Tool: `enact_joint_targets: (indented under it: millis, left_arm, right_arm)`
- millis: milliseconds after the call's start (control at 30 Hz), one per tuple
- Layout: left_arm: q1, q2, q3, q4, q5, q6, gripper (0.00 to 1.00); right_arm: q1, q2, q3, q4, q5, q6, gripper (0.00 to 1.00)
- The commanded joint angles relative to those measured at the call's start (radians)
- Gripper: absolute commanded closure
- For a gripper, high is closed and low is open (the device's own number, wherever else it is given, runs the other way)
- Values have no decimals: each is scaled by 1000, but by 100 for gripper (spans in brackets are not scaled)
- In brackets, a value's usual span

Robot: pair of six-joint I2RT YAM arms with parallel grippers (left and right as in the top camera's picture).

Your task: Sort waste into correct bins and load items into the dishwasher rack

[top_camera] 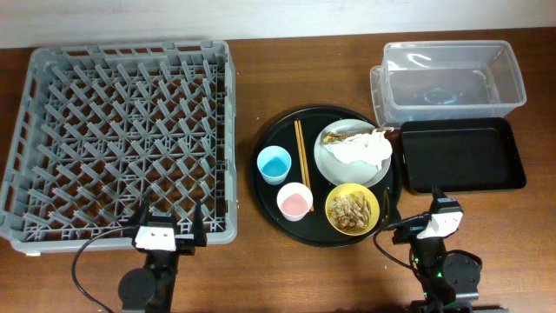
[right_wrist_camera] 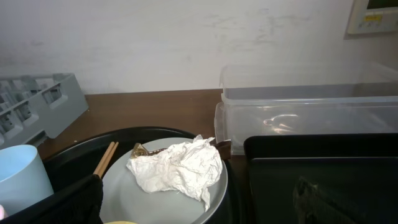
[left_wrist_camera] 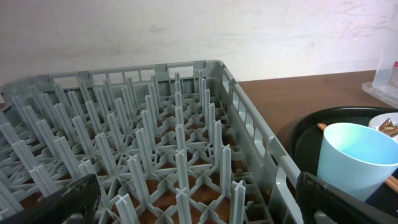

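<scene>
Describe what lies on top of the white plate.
A crumpled white napkin with a brown-gold wrapper lies on the plate. Anything beneath the napkin is covered.

Rack [top_camera: 122, 139] is showing grey, with a peg-grid pattern. Round tray [top_camera: 287, 130] is reading black. On it: blue cup [top_camera: 274, 164] at 9 o'clock, pink cup [top_camera: 294, 202] at 8, yellow bowl [top_camera: 331, 209] at 5 holding tan scraps [top_camera: 351, 211], white plate [top_camera: 334, 165] at 2. Tub [top_camera: 447, 56] is looking clear; table [top_camera: 243, 278] is showing brown.
</scene>
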State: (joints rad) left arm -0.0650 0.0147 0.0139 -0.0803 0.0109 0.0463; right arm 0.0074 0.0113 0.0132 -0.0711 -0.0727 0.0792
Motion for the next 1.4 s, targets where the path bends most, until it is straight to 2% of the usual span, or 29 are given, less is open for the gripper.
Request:
enact_joint_targets:
  millis: [0,833,1033,1100,1200,1300,1367]
  left_arm:
    - [2,-10,-5,-3,-8,16,0]
    - [2,-10,-5,-3,-7,16,0]
    - [2,-10,-5,-3,-7,16,0]
    - [2,-10,-5,-3,-7,15,0]
    - [2,-10,-5,-3,-7,16,0]
    - [2,-10,-5,-3,-7,16,0]
    - [2,-10,-5,-3,-7,16,0]
  right_arm:
    - [6,-2,-8,-1,5,3,1]
    - [6,-2,-8,-2,23,6,2]
    - [5,-2,19,142,-70,4,2]
    - [6,20,87,120,-75,4,2]
    - [6,132,281,4,-74,2,1]
    - [6,389,588,-206,-138,3,2]
    - [6,515,726,-306,-167,3,2]
